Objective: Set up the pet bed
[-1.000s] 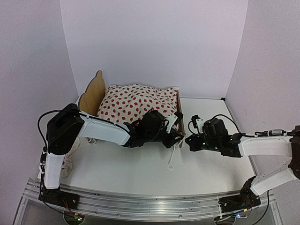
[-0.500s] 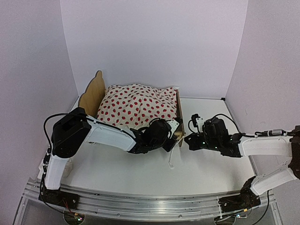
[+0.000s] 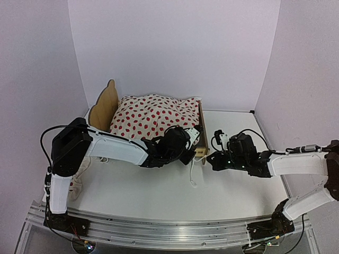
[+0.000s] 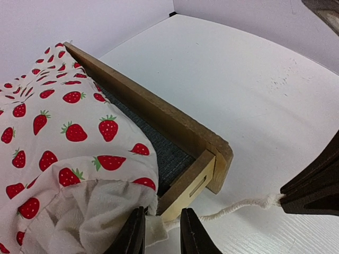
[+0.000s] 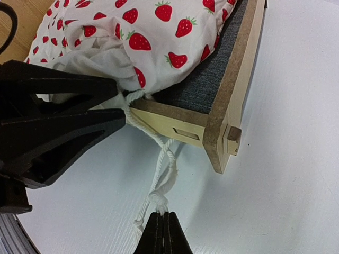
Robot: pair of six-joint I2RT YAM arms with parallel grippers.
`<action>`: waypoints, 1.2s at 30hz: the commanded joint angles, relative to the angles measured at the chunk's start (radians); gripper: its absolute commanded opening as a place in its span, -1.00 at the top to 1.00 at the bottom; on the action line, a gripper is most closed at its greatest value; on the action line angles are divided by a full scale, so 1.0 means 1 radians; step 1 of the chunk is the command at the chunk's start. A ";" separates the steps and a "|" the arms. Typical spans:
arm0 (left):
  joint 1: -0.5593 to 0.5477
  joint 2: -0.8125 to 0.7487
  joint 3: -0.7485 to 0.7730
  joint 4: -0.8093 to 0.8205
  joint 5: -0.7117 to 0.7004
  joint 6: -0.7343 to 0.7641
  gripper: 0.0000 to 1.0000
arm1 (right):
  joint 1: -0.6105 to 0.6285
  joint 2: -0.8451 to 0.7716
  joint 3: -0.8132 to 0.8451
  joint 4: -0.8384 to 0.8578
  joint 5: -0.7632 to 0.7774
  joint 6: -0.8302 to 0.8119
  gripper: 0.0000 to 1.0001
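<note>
— The pet bed (image 3: pixel 103 108), that small light plywood frame with the scalloped headboard and dark grey mattress pad: where does it stand?
— At the back left of the white surface (image 3: pixel 159 190), headboard close to the left one of the pale lilac walls (image 3: pixel 175 53). A white strawberry-printed cloth bag (image 3: pixel 156 116) lies heaped on it.
— And the arms?
— The left arm (image 3: pixel 116 148) stretches low along the bed's near side. The left fingers (image 4: pixel 135 238) are parted at the bag's plain white mouth at the near foot corner. The right arm (image 3: pixel 296 164) reaches in low from the right. The right fingers (image 5: pixel 154 235) are pressed together on the knotted end of the white drawstring cord (image 4: pixel 238 208), near that same corner.
</note>
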 commanded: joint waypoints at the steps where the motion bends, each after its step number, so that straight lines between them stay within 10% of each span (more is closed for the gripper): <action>1: 0.009 -0.044 0.002 -0.047 -0.005 -0.054 0.52 | 0.003 0.016 0.051 0.036 -0.037 0.003 1.00; 15: 0.026 0.061 0.056 -0.032 -0.004 -0.084 0.46 | 0.002 0.038 0.066 0.072 -0.061 0.001 1.00; 26: 0.035 0.055 0.067 -0.124 0.083 -0.096 1.00 | 0.000 0.077 0.095 0.078 -0.051 -0.046 1.00; 36: 0.094 -0.040 0.110 -0.275 0.453 -0.128 1.00 | -0.051 0.213 0.182 0.136 -0.200 -0.087 1.00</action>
